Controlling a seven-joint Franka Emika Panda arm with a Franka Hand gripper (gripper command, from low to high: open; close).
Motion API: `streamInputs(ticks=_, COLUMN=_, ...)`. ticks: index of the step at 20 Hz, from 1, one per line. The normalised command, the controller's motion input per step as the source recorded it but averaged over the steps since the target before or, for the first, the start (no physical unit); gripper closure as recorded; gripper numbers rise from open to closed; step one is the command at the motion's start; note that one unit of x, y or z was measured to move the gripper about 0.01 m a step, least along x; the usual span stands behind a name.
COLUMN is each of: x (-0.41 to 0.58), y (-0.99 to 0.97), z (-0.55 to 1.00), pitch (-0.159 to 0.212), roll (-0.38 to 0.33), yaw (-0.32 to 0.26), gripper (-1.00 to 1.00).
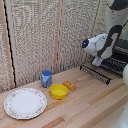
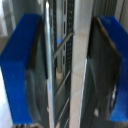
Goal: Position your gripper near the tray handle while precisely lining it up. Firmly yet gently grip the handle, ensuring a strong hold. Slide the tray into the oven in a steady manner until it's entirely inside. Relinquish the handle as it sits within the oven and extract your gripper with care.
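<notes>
Blue fingers of hand straddling tray handle, apart

On the light wooden desk, the round patterned plate lies at the exterior view's left. Right of it sit the blue cup, yellow bowl and small orange block. Farther right, the dark wire tray juts from the dark boxy oven.

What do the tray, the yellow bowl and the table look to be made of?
Tray: dark metal wire, judging by its thin parallel bars. Yellow bowl: probably plastic, with uniform bright colour and a smooth surface. Table: light wood, with visible plank lines and grain.
</notes>
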Motion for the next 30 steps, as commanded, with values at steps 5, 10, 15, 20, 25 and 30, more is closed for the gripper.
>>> streamInputs(ticks=5, x=0.008, y=-0.63, z=0.26, pitch=-0.003, roll=0.07, yaw=-0.01, gripper=-1.0)
streamInputs(ticks=10, x=0.041, y=-0.08, z=0.2, pitch=-0.017, roll=0.05, yaw=-0.046, gripper=-1.0)
streamInputs(ticks=15, x=0.099, y=0.07, z=0.27, pitch=-0.006, roll=-0.003, yaw=-0.042, gripper=-1.0)
streamInputs(ticks=20, x=0.245, y=0.39, z=0.24, pitch=0.0, roll=-0.018, yaw=-0.021, gripper=-1.0)
streamInputs(ticks=25, x=0.273, y=0.32, z=0.39, pitch=-0.002, roll=0.039, yaw=-0.026, gripper=-1.0)
streamInputs(ticks=30, x=0.284, y=-0.03, z=0.4, pitch=0.007, roll=0.066, yaw=-0.179, gripper=-1.0)
